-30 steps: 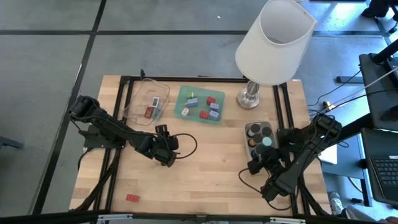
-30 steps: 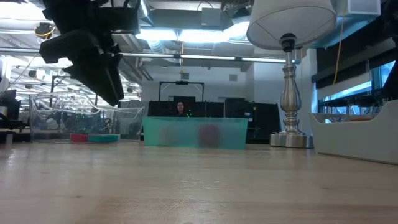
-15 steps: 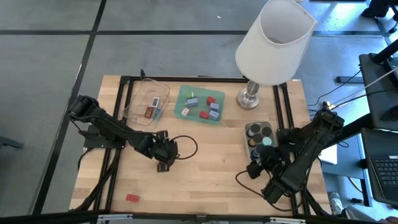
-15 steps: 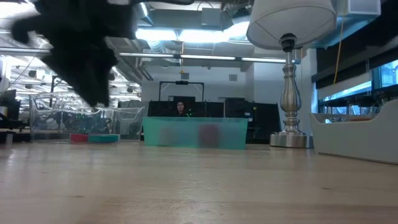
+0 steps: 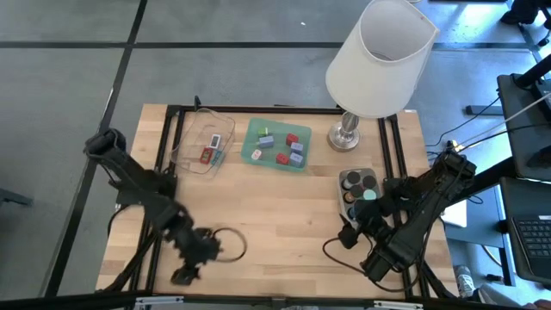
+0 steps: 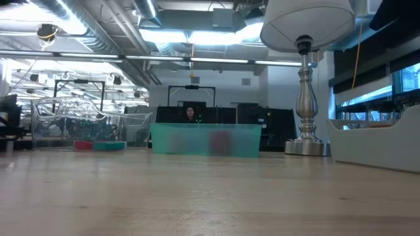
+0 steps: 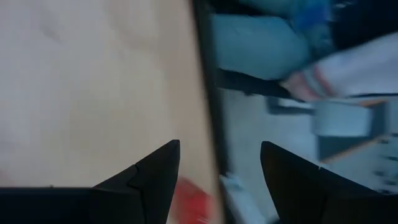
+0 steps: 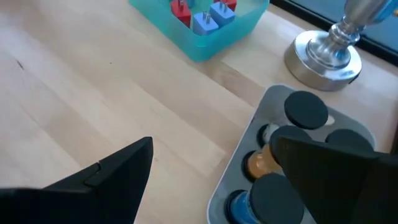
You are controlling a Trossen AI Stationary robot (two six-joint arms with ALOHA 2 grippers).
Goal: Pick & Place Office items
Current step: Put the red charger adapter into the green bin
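The left hand [image 5: 183, 275] hangs well above the front left part of the desk [image 5: 284, 215], close to its front edge. In the left wrist view its two dark fingers [image 7: 155, 174] stand apart with a clear gap between them and nothing clamped in it. A red piece [image 7: 189, 198] lies on the wood just past the fingertips, in line with the gap and beside the desk's dark edge rail; it is blurred, so its shape cannot be told. From above, that piece is hidden under the left hand.

The right hand [image 5: 353, 231] sits over the right side of the desk, just in front of the grey tray [image 5: 344, 191]. Its fingers [image 8: 112, 171] are spread wide and hold nothing. The grey tray lies just beyond them, carrying black round caps [image 8: 306, 109] and, seen from above, one mint-green cap [image 5: 368, 195].

Farther back, the green tray [image 5: 251, 138] holds red and blue blocks [image 8: 204, 22], well apart from both hands. To its left the clear tray [image 5: 185, 142] holds a flat red rectangle [image 5: 207, 155] and a teal one beside it. The white-shaded lamp [image 5: 379, 56] stands at the back right.
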